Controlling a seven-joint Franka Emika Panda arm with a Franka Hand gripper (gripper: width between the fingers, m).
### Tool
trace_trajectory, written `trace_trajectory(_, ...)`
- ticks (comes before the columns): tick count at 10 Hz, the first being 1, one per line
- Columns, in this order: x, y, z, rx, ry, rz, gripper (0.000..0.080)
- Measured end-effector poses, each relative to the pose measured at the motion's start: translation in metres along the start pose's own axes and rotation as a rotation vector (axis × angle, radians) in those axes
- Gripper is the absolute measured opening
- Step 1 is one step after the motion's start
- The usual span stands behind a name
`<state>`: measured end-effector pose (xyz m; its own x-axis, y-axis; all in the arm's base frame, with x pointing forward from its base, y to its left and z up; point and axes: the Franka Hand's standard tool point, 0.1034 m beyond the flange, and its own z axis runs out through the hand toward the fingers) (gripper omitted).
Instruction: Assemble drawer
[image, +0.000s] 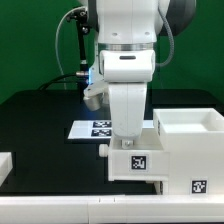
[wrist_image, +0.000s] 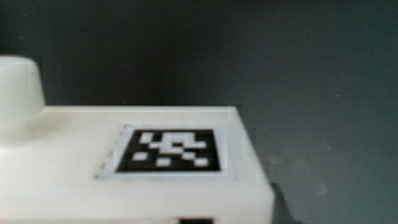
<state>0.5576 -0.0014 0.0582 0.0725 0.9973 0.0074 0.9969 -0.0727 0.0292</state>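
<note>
The drawer is a low white tray with a black-and-white tag on its front face. It sits against the side of the taller white casing that faces the exterior view's left. The casing is open-topped and has a tag low on its front. My gripper comes straight down into the drawer behind its front wall and looks shut, with a finger showing below the hand. The wrist view shows a white face of the drawer with its tag very close. A rounded white part rises beside it.
The marker board lies flat on the black table behind the drawer. A small white piece sits at the exterior view's left edge. A green wall stands behind the arm.
</note>
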Motion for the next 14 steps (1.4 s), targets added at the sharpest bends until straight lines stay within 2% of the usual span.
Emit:
trace_trajectory(6,-0.005,0.001,-0.003,-0.008,-0.027,-0.051,0.0038)
trace_trajectory(9,-0.009,-0.002,0.000,-0.001,-0.029,-0.056,0.0038)
trace_trajectory(11,-0.004,0.000,-0.001,-0.003,-0.030,-0.054,0.0038)
trace_trajectory(14,0.016,0.000,-0.002,0.001,-0.026,-0.052,0.0038)
